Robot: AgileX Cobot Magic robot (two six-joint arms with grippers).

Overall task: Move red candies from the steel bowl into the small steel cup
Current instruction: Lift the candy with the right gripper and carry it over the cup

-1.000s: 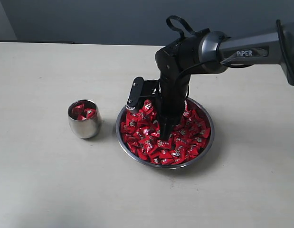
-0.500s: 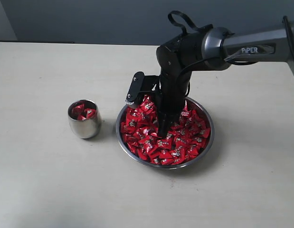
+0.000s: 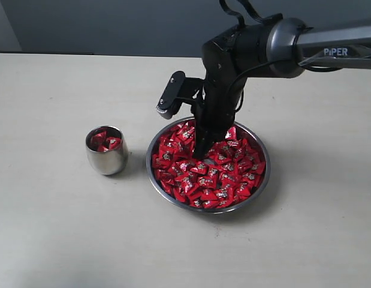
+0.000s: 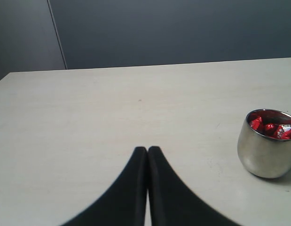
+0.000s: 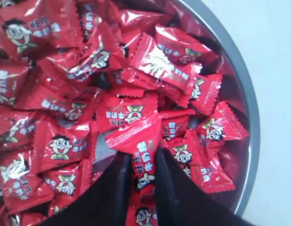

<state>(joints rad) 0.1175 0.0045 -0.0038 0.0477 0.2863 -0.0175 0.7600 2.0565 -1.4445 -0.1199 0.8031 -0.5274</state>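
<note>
The tabletop [image 3: 59,234] is pale beige and matte, with a faint grain. Behind it stands a dark grey-blue wall [image 3: 113,27]; a vertical line [image 4: 57,35], perhaps a corner, divides it.

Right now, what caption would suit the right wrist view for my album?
Right claw pinching one red candy over the candy-filled steel bowl.

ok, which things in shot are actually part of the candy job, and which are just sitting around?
Part of the job:
- red candies
- steel bowl holding them
- small steel cup, a few candies inside
- right gripper, pinching one red candy over the bowl

Just there:
- left gripper, shut and holding nothing, away from the cup
- table
</note>
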